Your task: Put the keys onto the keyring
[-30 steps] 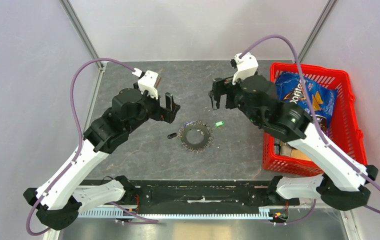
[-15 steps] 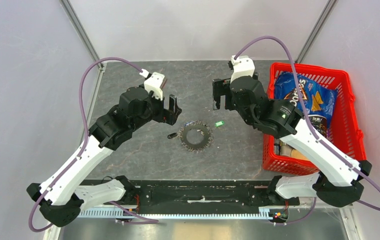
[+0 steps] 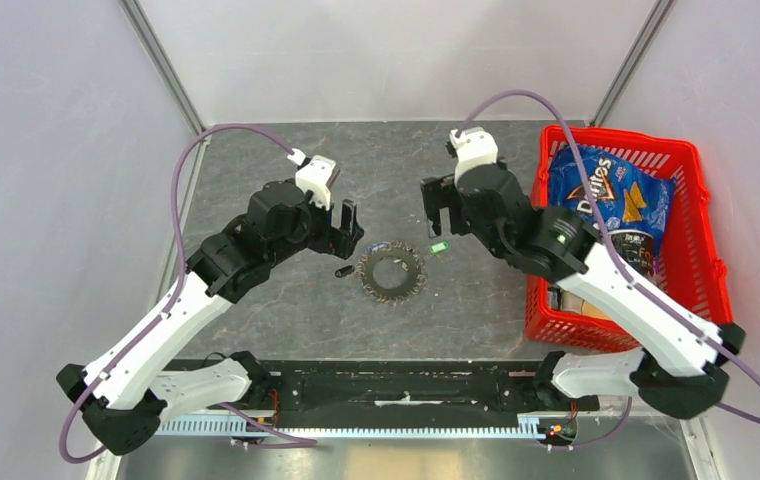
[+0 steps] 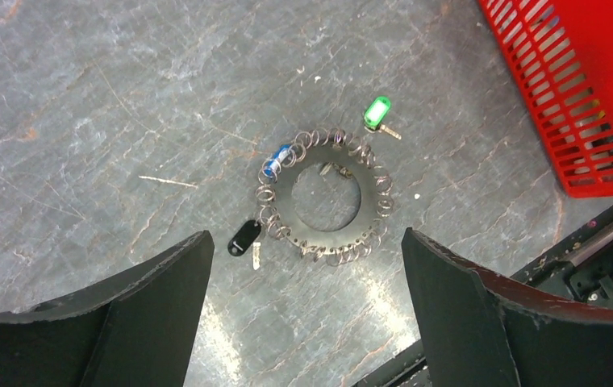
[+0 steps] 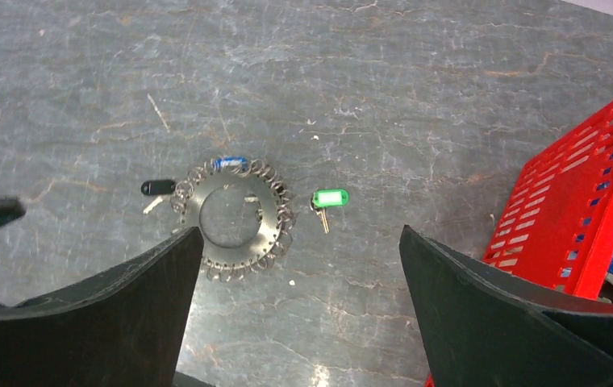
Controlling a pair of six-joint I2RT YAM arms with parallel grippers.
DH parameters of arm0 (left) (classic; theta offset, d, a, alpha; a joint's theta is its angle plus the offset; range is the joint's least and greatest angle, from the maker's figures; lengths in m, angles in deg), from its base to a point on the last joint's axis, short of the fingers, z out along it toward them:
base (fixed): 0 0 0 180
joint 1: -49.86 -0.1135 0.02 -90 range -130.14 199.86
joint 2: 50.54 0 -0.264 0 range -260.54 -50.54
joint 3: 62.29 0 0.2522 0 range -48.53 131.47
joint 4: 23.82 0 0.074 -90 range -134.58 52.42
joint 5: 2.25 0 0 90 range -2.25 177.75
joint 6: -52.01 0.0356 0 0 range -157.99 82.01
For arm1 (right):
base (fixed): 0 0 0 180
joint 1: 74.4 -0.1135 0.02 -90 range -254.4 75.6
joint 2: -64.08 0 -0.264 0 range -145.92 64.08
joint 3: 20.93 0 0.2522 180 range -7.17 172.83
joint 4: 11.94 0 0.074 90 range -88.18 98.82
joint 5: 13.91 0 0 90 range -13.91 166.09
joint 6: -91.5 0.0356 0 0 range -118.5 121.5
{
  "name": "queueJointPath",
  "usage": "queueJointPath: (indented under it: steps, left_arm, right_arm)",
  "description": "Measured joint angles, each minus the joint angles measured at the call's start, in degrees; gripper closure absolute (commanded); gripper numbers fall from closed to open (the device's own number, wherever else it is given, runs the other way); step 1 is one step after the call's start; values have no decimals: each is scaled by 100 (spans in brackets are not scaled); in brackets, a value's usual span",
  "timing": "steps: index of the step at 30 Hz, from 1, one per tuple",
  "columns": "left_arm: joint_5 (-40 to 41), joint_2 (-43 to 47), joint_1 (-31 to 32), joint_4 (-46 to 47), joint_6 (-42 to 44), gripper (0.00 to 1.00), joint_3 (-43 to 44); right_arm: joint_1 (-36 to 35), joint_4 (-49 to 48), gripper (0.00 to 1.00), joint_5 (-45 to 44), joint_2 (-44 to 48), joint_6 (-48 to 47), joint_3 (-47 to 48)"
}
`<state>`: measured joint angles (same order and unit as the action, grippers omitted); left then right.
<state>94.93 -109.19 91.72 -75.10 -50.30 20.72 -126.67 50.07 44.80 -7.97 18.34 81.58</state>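
The keyring (image 3: pixel 390 287), a dark toothed disc with a central hole and a fringe of small wire rings, lies flat on the grey table. In the wrist views the keyring (image 4: pixel 285 201) (image 5: pixel 271 219) carries a small blue tag. The green-headed key (image 3: pixel 439 246) (image 4: pixel 377 112) (image 5: pixel 330 197) lies just right of it, apart. The black-headed key (image 3: pixel 342 270) (image 4: pixel 243 237) (image 5: pixel 158 188) lies at its left edge. My left gripper (image 3: pixel 348 225) (image 4: pixel 305 242) hovers open above the ring's left side, nothing in it. My right gripper (image 3: pixel 438 205) (image 5: pixel 299 234) hovers open beyond the green key, also empty.
A red plastic basket (image 3: pixel 698 165) (image 4: pixel 561 105) (image 5: pixel 577 218) stands at the table's right side, holding a blue chips bag (image 3: pixel 606 195) and other packets. The arm mounting rail runs along the near edge. Grey walls close in the back and sides.
Both arms have sunk towards the table, both grippers slightly nearer. Keys and ring have not moved. Both grippers stayed open.
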Motion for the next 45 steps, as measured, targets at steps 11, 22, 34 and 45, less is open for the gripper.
queueJointPath:
  steps: [11, 22, 34, 45]
  left_arm:
    - [-15, -164, 0, -11, -212, 6, -533]
    - [-28, -203, 0, -9, -916, 14, -1235]
    - [-79, -229, 0, 245, -1528, 27, -2028]
    - [-81, -817, 0, 979, -1661, 51, -2358]
  right_arm:
    - [-4, -7, 1, 1088, -39, -138, -330]
    - [-153, 66, 5, 1499, -181, 94, -1069]
    - [-326, -46, 14, 1633, -111, 525, -1753]
    - [-555, -256, 14, 1648, -111, 752, -2028]
